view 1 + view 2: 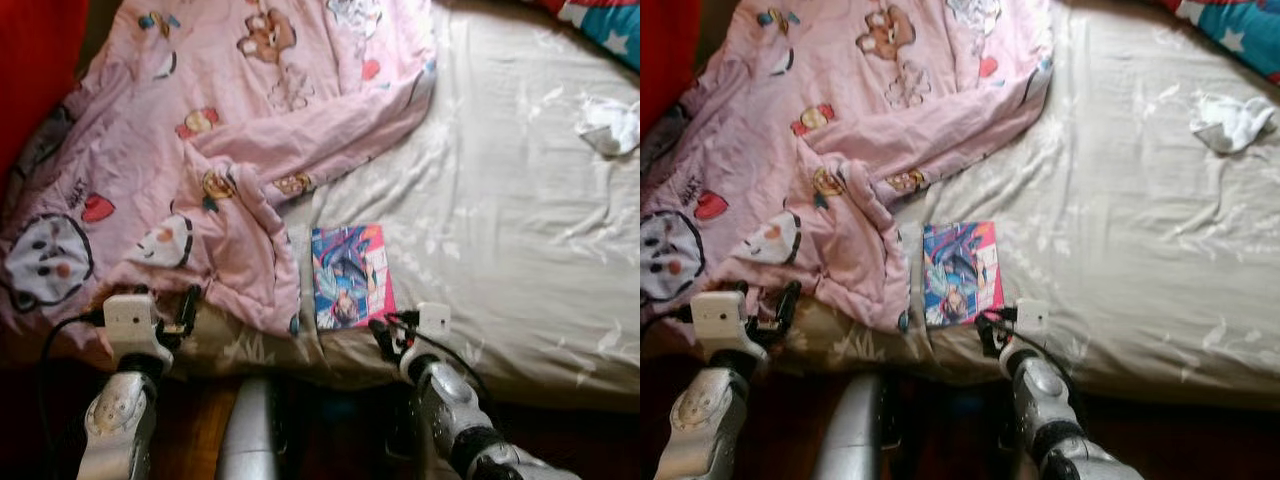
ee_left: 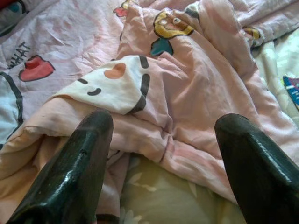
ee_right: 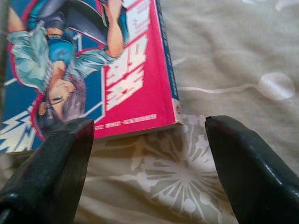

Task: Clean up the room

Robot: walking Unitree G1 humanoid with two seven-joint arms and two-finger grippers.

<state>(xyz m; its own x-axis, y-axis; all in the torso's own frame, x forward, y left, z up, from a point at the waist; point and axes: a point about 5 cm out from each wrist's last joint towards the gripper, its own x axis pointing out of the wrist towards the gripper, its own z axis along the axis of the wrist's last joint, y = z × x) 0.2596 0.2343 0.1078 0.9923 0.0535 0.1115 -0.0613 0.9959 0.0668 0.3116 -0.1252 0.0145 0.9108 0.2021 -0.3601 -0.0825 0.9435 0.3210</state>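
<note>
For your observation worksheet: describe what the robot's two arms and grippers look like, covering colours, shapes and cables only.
Both arms are silver, rounded metal segments. Each wrist carries a small white boxy block with black cables looping from it. The left gripper and the right gripper each have two long, glossy black fingers with blunt rounded tips. No markings can be made out.

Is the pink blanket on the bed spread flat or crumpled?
Crumpled. The pink blanket lies bunched in thick folds, one corner doubled over near the comic book, with the cream sheet bare beside it.
</note>
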